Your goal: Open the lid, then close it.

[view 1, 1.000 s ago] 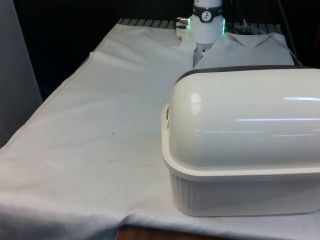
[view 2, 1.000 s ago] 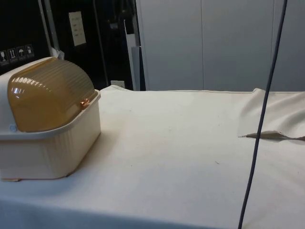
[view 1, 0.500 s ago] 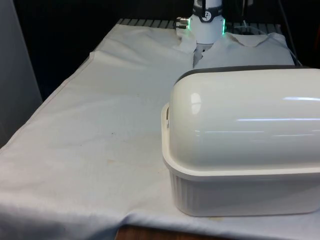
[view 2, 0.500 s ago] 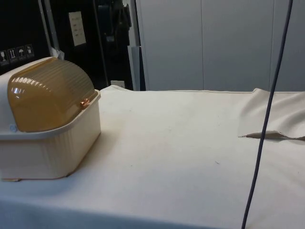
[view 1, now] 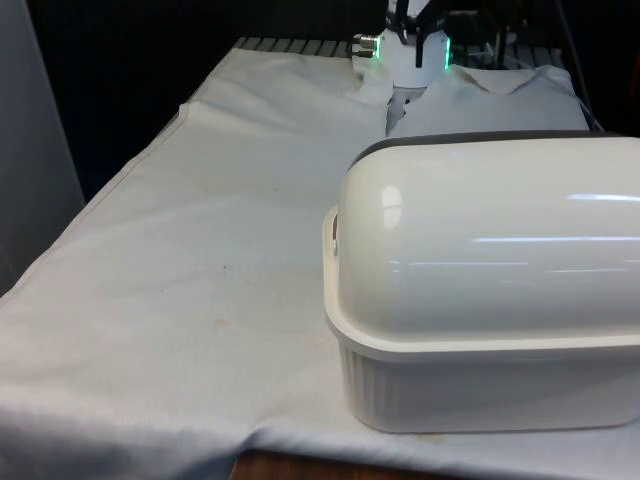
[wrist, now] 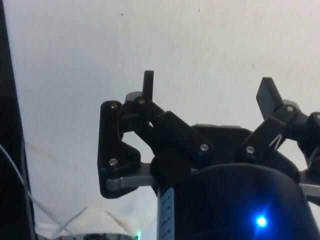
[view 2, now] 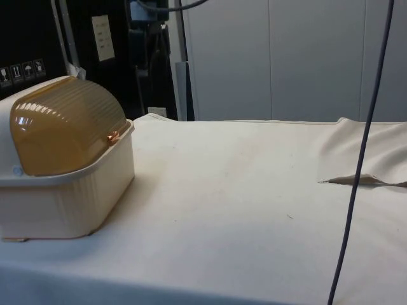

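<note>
Cream ribbed plastic bread box [view 1: 480, 375] with domed amber translucent roll lid [view 2: 67, 127] sits at table's near end, on the front view's right. Lid down, closed. Black two-finger gripper [wrist: 207, 90] hangs well apart from box, over bare white cloth [wrist: 150, 40]; fingers spread wide, holding nothing.

Gripper [wrist: 210, 95] raised, fingers spread.
Hangs above the white cloth, both fingertips [wrist: 148, 82] wide apart, gripping nothing.
</note>
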`<state>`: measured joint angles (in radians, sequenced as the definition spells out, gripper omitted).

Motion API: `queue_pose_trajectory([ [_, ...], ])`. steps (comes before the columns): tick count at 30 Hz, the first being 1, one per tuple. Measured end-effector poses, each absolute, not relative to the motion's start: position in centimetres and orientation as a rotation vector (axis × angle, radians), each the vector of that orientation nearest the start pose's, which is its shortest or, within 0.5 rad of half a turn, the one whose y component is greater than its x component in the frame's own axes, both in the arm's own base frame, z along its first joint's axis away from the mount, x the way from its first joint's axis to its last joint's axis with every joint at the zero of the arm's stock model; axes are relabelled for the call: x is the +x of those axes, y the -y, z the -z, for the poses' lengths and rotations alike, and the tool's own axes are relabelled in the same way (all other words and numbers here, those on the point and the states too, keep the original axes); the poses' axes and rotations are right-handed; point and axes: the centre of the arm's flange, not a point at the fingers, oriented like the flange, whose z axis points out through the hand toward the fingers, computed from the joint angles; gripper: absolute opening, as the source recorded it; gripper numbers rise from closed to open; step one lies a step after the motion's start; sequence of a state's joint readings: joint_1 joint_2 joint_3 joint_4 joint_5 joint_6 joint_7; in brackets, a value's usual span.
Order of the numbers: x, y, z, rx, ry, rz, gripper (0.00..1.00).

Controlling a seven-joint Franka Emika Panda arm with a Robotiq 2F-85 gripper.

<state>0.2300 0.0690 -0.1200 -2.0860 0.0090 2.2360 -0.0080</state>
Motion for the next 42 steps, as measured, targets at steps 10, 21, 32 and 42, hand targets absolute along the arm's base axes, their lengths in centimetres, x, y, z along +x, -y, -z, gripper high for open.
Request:
queue_pose_trajectory([
  [10,56.9,-7.0,-38.1,-3.127,0.193,0.194,1.0],
  [21,57.5,-7.6,-36.3,-3.122,0.213,0.267,1.0],
  [32,57.8,-7.9,-33.9,-3.121,0.23,0.331,1.0],
  [42,58.4,-7.7,-31.4,-3.12,0.23,0.39,1.0],
])
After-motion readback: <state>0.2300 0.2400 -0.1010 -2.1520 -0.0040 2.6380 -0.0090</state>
